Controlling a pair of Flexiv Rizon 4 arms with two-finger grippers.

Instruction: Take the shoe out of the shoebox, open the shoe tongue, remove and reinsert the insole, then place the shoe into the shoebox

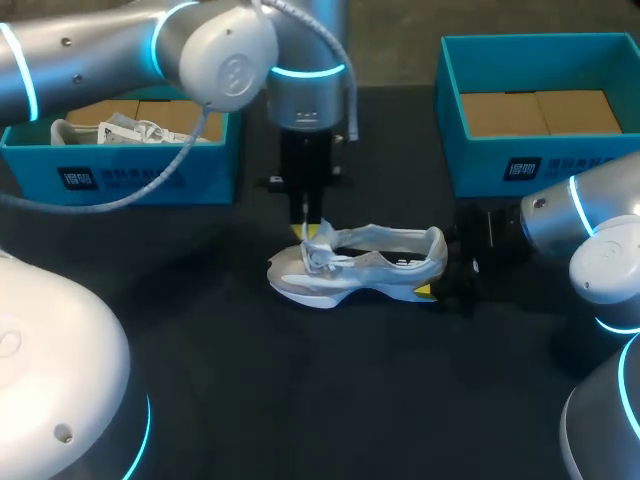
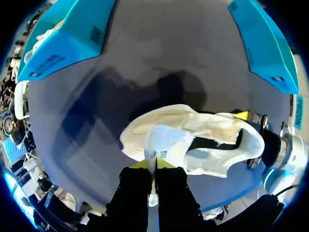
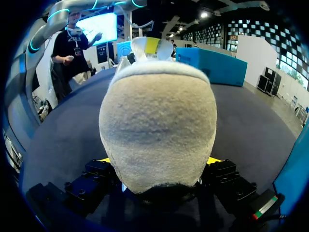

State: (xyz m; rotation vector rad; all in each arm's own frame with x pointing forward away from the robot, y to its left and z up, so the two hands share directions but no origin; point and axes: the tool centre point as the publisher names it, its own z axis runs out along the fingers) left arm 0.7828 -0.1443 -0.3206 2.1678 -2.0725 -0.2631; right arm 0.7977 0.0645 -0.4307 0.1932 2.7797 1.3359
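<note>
A white and grey shoe (image 1: 360, 265) lies on its sole mid-table, toe to the left. My left gripper (image 1: 312, 228) points straight down over its front and is shut on the raised shoe tongue (image 2: 164, 140), pinched between the yellow tips (image 2: 155, 164). My right gripper (image 1: 447, 275) comes in low from the right; its wide-set fingers touch both sides of the heel (image 3: 157, 130), which fills the space between them. One yellow fingertip (image 3: 215, 160) peeks out beside the heel. The shoe's opening (image 2: 212, 142) shows dark; the insole is not clearly visible.
A teal shoebox (image 1: 120, 150) holding another white shoe stands at the back left. A second teal box (image 1: 540, 110) with a brown cardboard floor stands at the back right. The black tabletop (image 1: 330, 390) lies in front of the shoe.
</note>
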